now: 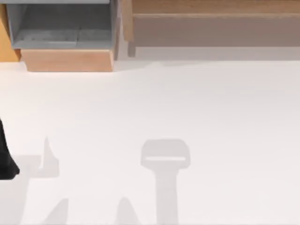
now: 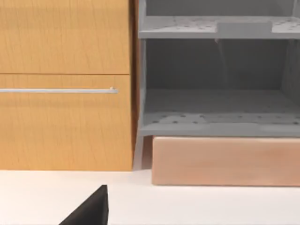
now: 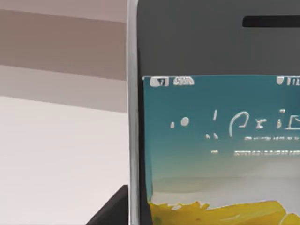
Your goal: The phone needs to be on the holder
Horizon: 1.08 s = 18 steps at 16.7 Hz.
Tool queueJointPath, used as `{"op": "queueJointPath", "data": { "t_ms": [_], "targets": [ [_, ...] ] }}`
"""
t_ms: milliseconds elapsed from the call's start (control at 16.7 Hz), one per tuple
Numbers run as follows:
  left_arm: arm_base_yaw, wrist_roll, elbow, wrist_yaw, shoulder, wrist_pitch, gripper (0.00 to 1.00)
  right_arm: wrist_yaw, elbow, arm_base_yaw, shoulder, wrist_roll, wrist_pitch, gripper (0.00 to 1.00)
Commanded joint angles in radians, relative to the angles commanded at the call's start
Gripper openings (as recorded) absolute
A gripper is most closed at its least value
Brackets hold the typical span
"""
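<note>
A grey shelf unit (image 2: 218, 84) stands beside a wooden drawer front (image 2: 65, 84).

The left arm (image 1: 5, 157) is a plain black, tapering shape; a black, sharp-cornered gripper finger (image 2: 91, 208) has a matte surface.

Black-faced phone with silver rim (image 3: 211, 117): very close in the right wrist view, cut off by three of the picture's edges; one long rim, the earpiece slot and part of the lit screen show, the screen's writing too blurred to read.
Dark wedge beside the phone's rim (image 3: 112, 211): cut off by the picture's edge; what it is cannot be told.
Left arm, black (image 1: 5, 159): a sliver at the top view's left edge, the rest cut off.
Black fingertip (image 2: 91, 208): one corner juts in from the left wrist view's edge.
Grey open shelf unit (image 1: 61, 26): cut off by the top view's far edge.
</note>
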<state>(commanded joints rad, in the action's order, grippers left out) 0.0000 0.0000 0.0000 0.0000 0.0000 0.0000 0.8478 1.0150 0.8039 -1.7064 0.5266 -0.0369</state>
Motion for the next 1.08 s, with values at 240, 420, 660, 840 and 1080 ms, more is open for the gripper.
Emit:
{"op": "queueJointPath", "data": {
  "t_ms": [240, 420, 660, 840, 1080],
  "targets": [
    [0.000, 0.000, 0.000, 0.000, 0.000, 0.000, 1.00, 0.000, 0.000, 0.000, 0.000, 0.000, 0.000, 0.08],
    [0.000, 0.000, 0.000, 0.000, 0.000, 0.000, 1.00, 0.000, 0.000, 0.000, 0.000, 0.000, 0.000, 0.30],
    [0.000, 0.000, 0.000, 0.000, 0.000, 0.000, 1.00, 0.000, 0.000, 0.000, 0.000, 0.000, 0.000, 0.60],
    [0.000, 0.000, 0.000, 0.000, 0.000, 0.000, 1.00, 0.000, 0.000, 0.000, 0.000, 0.000, 0.000, 0.83],
    [0.000, 0.000, 0.000, 0.000, 0.000, 0.000, 1.00, 0.000, 0.000, 0.000, 0.000, 0.000, 0.000, 1.00]
  ]
}}
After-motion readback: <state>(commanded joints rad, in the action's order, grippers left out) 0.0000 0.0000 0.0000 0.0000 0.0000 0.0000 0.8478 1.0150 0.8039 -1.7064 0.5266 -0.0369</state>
